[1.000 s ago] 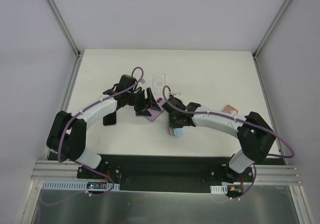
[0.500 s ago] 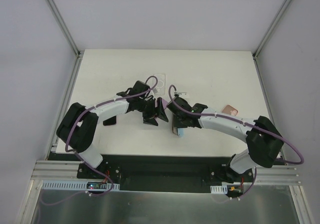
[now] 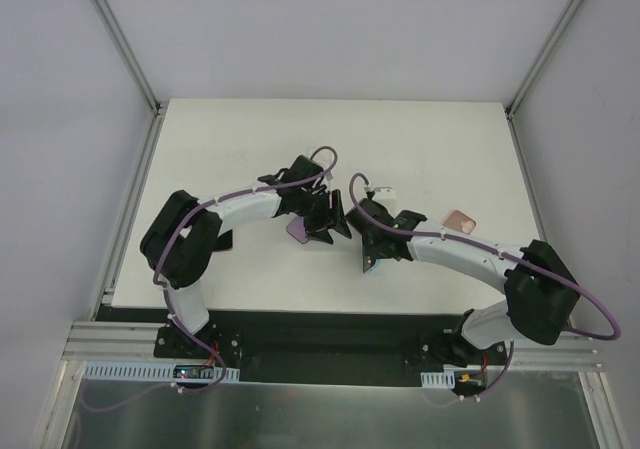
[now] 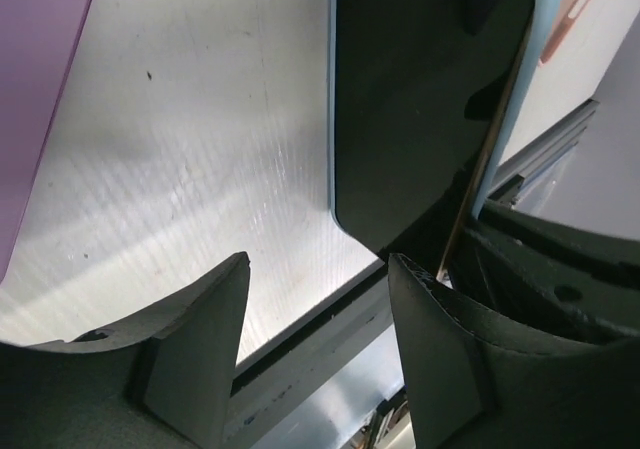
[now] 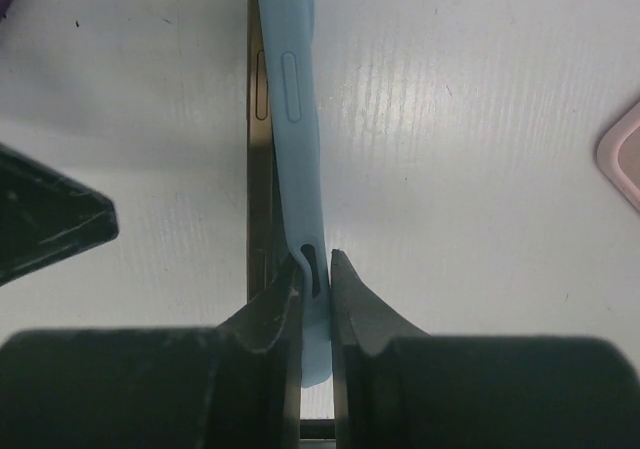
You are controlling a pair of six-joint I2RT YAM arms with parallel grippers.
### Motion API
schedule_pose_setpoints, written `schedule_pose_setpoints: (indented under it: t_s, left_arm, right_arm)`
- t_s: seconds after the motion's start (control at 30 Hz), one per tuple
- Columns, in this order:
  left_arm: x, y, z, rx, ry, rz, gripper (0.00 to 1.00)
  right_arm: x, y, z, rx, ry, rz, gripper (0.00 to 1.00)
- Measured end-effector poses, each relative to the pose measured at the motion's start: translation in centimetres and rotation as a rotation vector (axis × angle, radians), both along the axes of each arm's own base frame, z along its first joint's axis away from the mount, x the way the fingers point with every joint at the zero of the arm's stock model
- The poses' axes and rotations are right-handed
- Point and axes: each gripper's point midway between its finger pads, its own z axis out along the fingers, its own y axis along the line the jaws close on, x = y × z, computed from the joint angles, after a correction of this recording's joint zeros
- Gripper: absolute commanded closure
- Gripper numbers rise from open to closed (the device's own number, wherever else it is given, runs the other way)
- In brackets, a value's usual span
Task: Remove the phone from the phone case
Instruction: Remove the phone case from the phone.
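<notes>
A dark phone (image 4: 420, 99) sits in a light blue phone case (image 5: 293, 119), held on edge above the table. My right gripper (image 5: 316, 269) is shut on the case's thin wall, which is bent away from the phone's gold-brown side (image 5: 258, 169). In the top view the right gripper (image 3: 370, 254) is at the table's middle. My left gripper (image 4: 318, 269) is open with nothing between its fingers, just below the phone's lower corner. From above, the left gripper (image 3: 330, 219) is close to the left of the right one.
A purple case (image 3: 299, 231) lies under the left gripper. A pink case (image 3: 460, 219) lies to the right, and a small white object (image 3: 385, 193) sits behind the right wrist. A black item (image 3: 222, 240) lies by the left arm. The table's near edge (image 4: 300, 339) is close.
The left arm has swung right, up to the right gripper, and its jaws have narrowed a little. The right gripper has shifted slightly right with the case still in it.
</notes>
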Motion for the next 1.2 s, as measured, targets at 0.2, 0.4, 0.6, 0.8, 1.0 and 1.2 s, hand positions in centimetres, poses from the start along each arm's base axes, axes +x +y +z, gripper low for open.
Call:
schedule_pose_setpoints:
  t_s: [0.2,0.4,0.6,0.8,1.0,1.2]
  left_arm:
    - [0.7,-1.6,-2.6,0.051,0.021,-0.008,0.49]
    - [0.2,-2.7,-4.6,0.083,0.054,-0.031,0.5]
    - [-0.5,-3.9,-4.6,0.08,0.059,-0.051,0.5]
    - [-0.9,-3.9,-4.7,0.087,0.064,-0.058,0.5]
    - [-0.9,-3.9,-5.0,0.088,0.065,-0.054,0.51]
    - [-0.8,-3.8,-5.2,0.086,0.063,-0.052,0.51]
  right_arm:
    - [0.0,0.1,0.0,-0.003,-0.005,0.005,0.99]
    - [0.0,0.5,0.1,-0.022,0.001,0.015,0.99]
    - [0.1,0.6,0.0,-0.031,0.008,0.017,0.99]
    - [0.1,0.6,-0.2,-0.041,0.015,0.018,0.96]
    - [0.1,0.8,-0.4,-0.056,0.027,0.023,0.95]
    - [0.1,0.8,-0.6,-0.073,0.034,0.023,0.92]
